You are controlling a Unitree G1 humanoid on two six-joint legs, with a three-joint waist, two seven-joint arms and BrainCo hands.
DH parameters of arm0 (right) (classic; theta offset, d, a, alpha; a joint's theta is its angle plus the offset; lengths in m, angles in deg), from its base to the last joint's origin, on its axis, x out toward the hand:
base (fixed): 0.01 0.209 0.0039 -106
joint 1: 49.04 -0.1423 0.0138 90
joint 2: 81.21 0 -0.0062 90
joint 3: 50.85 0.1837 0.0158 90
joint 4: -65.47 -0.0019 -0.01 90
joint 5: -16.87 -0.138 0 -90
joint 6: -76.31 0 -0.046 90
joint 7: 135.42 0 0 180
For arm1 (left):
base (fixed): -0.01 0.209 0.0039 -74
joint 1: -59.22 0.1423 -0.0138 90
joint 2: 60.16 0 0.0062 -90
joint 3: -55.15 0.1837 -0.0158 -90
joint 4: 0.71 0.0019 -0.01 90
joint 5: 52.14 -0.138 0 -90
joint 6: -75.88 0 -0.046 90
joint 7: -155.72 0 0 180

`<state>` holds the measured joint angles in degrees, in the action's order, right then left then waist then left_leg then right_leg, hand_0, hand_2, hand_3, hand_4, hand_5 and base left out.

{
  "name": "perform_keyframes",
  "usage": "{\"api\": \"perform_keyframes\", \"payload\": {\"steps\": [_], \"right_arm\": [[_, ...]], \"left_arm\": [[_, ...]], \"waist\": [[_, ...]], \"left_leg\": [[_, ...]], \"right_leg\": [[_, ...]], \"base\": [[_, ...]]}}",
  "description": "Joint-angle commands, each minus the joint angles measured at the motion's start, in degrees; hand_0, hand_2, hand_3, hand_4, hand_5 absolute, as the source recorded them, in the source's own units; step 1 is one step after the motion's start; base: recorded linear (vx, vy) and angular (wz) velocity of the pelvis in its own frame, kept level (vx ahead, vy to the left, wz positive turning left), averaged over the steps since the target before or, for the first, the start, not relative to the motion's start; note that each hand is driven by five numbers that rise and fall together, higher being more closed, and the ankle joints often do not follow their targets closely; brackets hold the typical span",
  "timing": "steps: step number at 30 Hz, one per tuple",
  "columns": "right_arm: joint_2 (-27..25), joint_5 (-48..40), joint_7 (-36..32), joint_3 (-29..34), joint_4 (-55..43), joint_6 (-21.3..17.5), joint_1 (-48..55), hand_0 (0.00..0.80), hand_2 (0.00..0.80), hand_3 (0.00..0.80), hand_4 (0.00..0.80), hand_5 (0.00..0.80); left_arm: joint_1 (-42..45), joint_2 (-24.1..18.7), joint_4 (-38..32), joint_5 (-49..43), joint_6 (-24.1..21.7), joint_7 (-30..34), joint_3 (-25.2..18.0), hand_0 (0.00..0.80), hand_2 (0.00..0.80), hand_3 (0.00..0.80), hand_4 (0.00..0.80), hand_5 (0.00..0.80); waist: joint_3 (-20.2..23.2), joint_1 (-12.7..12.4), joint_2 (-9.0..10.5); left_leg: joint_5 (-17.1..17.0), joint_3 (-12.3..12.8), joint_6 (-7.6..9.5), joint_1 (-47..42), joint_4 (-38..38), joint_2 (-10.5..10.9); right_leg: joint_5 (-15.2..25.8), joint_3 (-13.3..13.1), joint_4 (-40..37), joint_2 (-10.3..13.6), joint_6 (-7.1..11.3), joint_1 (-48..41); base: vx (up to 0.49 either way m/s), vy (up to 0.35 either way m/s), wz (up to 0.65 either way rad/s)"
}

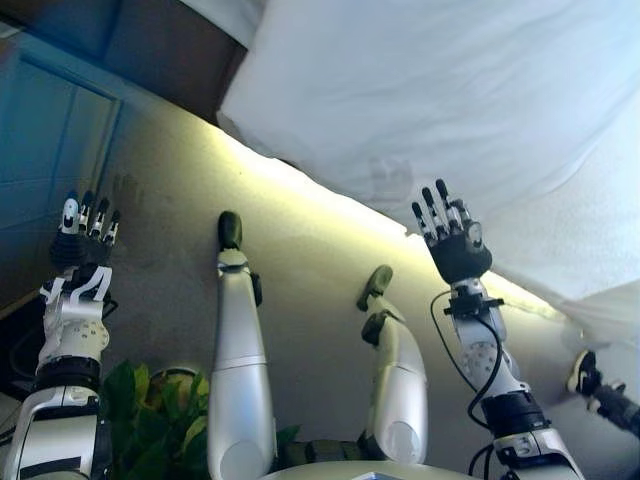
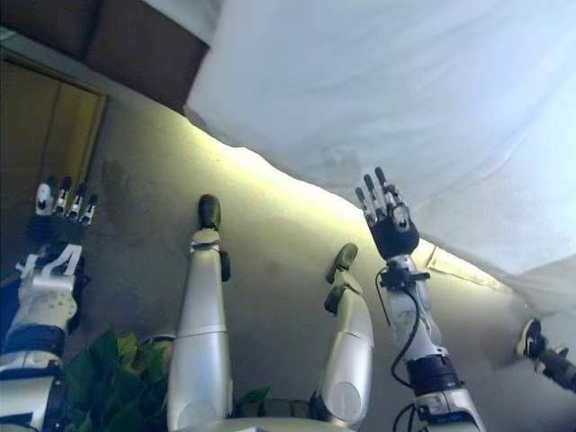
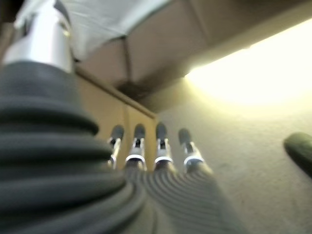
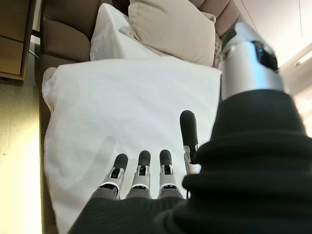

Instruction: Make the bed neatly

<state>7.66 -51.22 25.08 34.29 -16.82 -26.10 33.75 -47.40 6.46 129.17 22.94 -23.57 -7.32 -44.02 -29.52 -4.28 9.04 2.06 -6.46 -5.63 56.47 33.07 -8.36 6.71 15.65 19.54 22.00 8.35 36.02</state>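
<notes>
Nearest the head camera, green plant leaves lie low beside the left forearm. Left hand: raised over the carpeted floor, fingers straight and spread a little, holding nothing and touching nothing; its wrist view shows the dark-tipped fingers in a row over bare carpet, with a wooden cabinet beyond the fingertips. Right hand: palm outstretched, fingers straight and slightly fanned, empty; the fingertips are raised well above the near edge of the white duvet, not touching it. In the right wrist view the fingers hover over the white cloth without gripping it.

Duvet: a broad white sheet covering the bed, spread ahead of the right hand and well apart from the left hand. Its near edge runs as a diagonal across the head views, from beyond the left hand's side down past the right hand's wrist. In the right wrist view its long axis runs away from the fingertips toward the head of the bed, where a white pillow and a beige cushion rest against a brown headboard. The surface shows shallow wrinkles near the fingertips.
</notes>
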Motion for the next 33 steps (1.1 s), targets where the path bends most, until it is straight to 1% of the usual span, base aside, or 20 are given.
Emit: {"api": "perform_keyframes", "payload": {"steps": [1, 3, 6, 8, 11, 14, 16, 18, 19, 21, 22, 24, 26, 27, 30, 33], "right_arm": [[-0.5, 2.0, 0.7, 6.8, -5.4, -3.0, 3.9, 0.000, 0.000, 0.000, 0.000, 0.000], [0.5, 3.2, 0.7, 7.1, -5.4, -2.8, 4.7, 0.000, 0.000, 0.000, 0.000, 0.000], [1.8, 6.2, 1.5, 7.2, -4.2, -4.0, 6.6, 0.000, 0.000, 0.000, 0.000, 0.000], [1.8, 6.7, 2.7, 7.6, -1.4, -4.4, 6.5, 0.000, 0.000, 0.000, 0.000, 0.000], [2.5, 6.7, 2.1, 8.5, 2.3, -5.7, 7.1, 0.000, 0.000, 0.000, 0.000, 0.000], [3.3, 6.7, 3.4, 8.6, 5.6, -6.7, 7.4, 0.000, 0.000, 0.000, 0.000, 0.000], [2.9, 6.8, 5.4, 8.2, 7.8, -7.3, 7.1, 0.000, 0.000, 0.000, 0.000, 0.000], [2.3, 4.5, 5.7, 8.2, 10.5, -5.8, 6.7, 0.000, 0.000, 0.000, 0.000, 0.000], [2.5, 4.2, 4.8, 8.2, 11.4, -4.9, 7.0, 0.000, 0.000, 0.000, 0.000, 0.000], [2.6, 4.8, 4.2, 7.0, 12.7, -4.7, 8.7, 0.000, 0.000, 0.000, 0.000, 0.000], [2.9, 4.8, 4.5, 6.4, 12.7, -4.1, 9.5, 0.000, 0.000, 0.000, 0.000, 0.000], [3.8, 5.3, 4.5, 5.3, 13.6, -3.4, 10.9, 0.000, 0.000, 0.000, 0.000, 0.000], [4.5, 3.9, 3.0, 4.2, 14.7, -2.5, 11.5, 0.000, 0.000, 0.000, 0.000, 0.000], [5.2, 3.0, 3.0, 3.7, 14.7, -2.1, 11.9, 0.000, 0.000, 0.000, 0.000, 0.000], [7.1, 2.1, 3.1, 3.2, 14.8, -2.2, 13.3, 0.000, 0.000, 0.000, 0.000, 0.000], [7.9, 7.3, 5.4, 2.9, 14.1, -1.4, 15.0, 0.000, 0.000, 0.000, 0.000, 0.000]], "left_arm": [[0.9, 3.1, -1.1, 0.2, -3.6, 0.2, -4.1, 0.000, 0.000, 0.000, 0.000, 0.000], [2.0, 4.7, -3.5, -2.1, -5.0, 1.1, -4.2, 0.000, 0.000, 0.000, 0.000, 0.000], [4.4, 7.9, -7.3, -6.4, -6.6, 2.1, -4.6, 0.000, 0.000, 0.000, 0.000, 0.000], [5.5, 10.5, -8.8, -8.6, -7.6, 2.7, -3.9, 0.000, 0.000, 0.000, 0.000, 0.000], [7.0, 14.8, -12.2, -11.9, -7.1, 5.2, -2.2, 0.000, 0.000, 0.000, 0.000, 0.000], [8.5, 16.9, -14.2, -16.8, -6.8, 5.1, 0.5, 0.000, 0.000, 0.000, 0.000, 0.000], [9.1, 17.1, -14.4, -19.7, -7.0, 3.4, 2.0, 0.000, 0.000, 0.000, 0.000, 0.000], [9.3, 17.0, -14.0, -21.0, -6.2, 1.8, 3.3, 0.000, 0.000, 0.000, 0.000, 0.000], [9.5, 16.9, -13.9, -22.0, -6.3, 1.4, 3.4, 0.000, 0.000, 0.000, 0.000, 0.000], [10.5, 16.2, -14.1, -25.3, -7.1, 0.0, 4.1, 0.000, 0.000, 0.000, 0.000, 0.000], [11.0, 16.0, -14.5, -25.6, -6.7, -0.3, 4.4, 0.000, 0.000, 0.000, 0.000, 0.000], [12.0, 16.8, -15.2, -25.1, -5.5, 0.5, 4.6, 0.000, 0.000, 0.000, 0.000, 0.000], [13.4, 17.7, -16.3, -25.7, -4.8, 1.3, 4.6, 0.000, 0.000, 0.000, 0.000, 0.000], [14.3, 18.2, -16.8, -25.3, -3.5, 2.0, 4.6, 0.000, 0.000, 0.000, 0.000, 0.000], [16.8, 19.3, -16.4, -26.0, -1.7, 2.9, 4.8, 0.000, 0.000, 0.000, 0.000, 0.000], [19.0, 19.8, -16.1, -26.4, 1.4, 2.2, 5.1, 0.000, 0.000, 0.000, 0.000, 0.000]], "waist": [[-0.3, -1.3, -3.45], [-0.3, -1.3, -2.94], [-0.3, -1.8, -2.28], [-0.3, -2.1, -2.67], [-0.3, -3.0, -3.31], [0.2, -3.6, -3.61], [1.6, -3.5, -3.89], [4.1, -3.0, -4.57], [5.2, -2.8, -4.85], [7.4, -3.0, -5.40], [8.5, -3.1, -5.61], [10.5, -3.2, -5.91], [12.4, -3.5, -6.21], [13.7, -3.7, -6.21], [17.0, -3.9, -6.08], [20.1, -3.8, -6.41]], "left_leg": [[-4.1, 3.4, 3.38, -11.3, -12.5, 1.9], [-4.5, 3.6, 2.98, -15.2, -14.8, 1.7], [-5.1, 4.6, 2.72, -20.9, -17.8, 1.4], [-5.6, 5.2, 2.52, -25.0, -20.1, 1.3], [-5.8, 5.2, 2.52, -29.9, -22.4, 2.1], [-5.7, 5.3, 2.58, -34.5, -24.0, 2.5], [-5.7, 5.7, 2.49, -36.7, -25.3, 2.6], [-6.2, 6.6, 2.27, -39.2, -27.0, 2.7], [-6.4, 7.0, 2.17, -40.2, -27.8, 2.8], [-6.9, 6.9, 2.20, -42.8, -29.9, 3.2], [-7.1, 6.8, 2.21, -43.6, -30.5, 3.3], [-7.3, 7.0, 2.02, -45.2, -31.2, 3.3], [-7.2, 7.0, 1.89, -46.6, -31.6, 3.4], [-7.0, 6.9, 1.89, -47.4, -31.6, 3.5], [-6.5, 7.2, 1.82, -49.5, -31.7, 3.3], [-6.1, 7.5, 1.77, -51.4, -32.0, 2.9]], "right_leg": [[4.9, -0.5, 2.8, 0.0, 2.85, 1.9], [4.8, -0.4, 0.7, -0.7, 3.02, -1.4], [4.4, -0.2, -1.1, -1.9, 3.34, -6.5], [3.4, 0.1, -2.9, -2.6, 3.51, -10.8], [3.6, 0.1, -4.8, -2.6, 3.62, -16.2], [3.9, 0.2, -6.0, -2.5, 3.80, -20.4], [3.8, 0.4, -7.3, -2.6, 3.96, -22.5], [3.7, 0.1, -9.4, -2.8, 4.15, -25.3], [3.9, -0.1, -10.1, -2.7, 4.19, -26.3], [4.3, -0.2, -11.4, -2.6, 4.38, -29.0], [4.3, -0.2, -11.7, -2.4, 4.54, -29.9], [4.2, 0.2, -12.4, -2.0, 4.86, -31.7], [4.3, 0.5, -13.3, -1.8, 5.03, -33.1], [4.4, 0.6, -13.6, -1.6, 5.09, -33.7], [4.5, 0.7, -13.8, -1.4, 5.04, -35.2], [3.6, 0.7, -13.9, -1.5, 4.89, -36.6]], "base": [[-0.008, -0.238, 0.19], [0.001, -0.226, 0.17], [0.005, -0.171, 0.18], [0.000, -0.111, 0.06], [0.059, -0.145, 0.02], [0.082, -0.152, 0.06], [0.080, -0.072, 0.08], [0.066, -0.019, 0.08], [0.074, -0.026, 0.01], [0.134, -0.044, 0.03], [0.138, -0.037, 0.08], [0.116, -0.016, 0.04], [0.119, -0.018, -0.03], [0.146, -0.018, -0.09], [0.196, 0.001, -0.06], [0.207, 0.033, -0.05]]}}
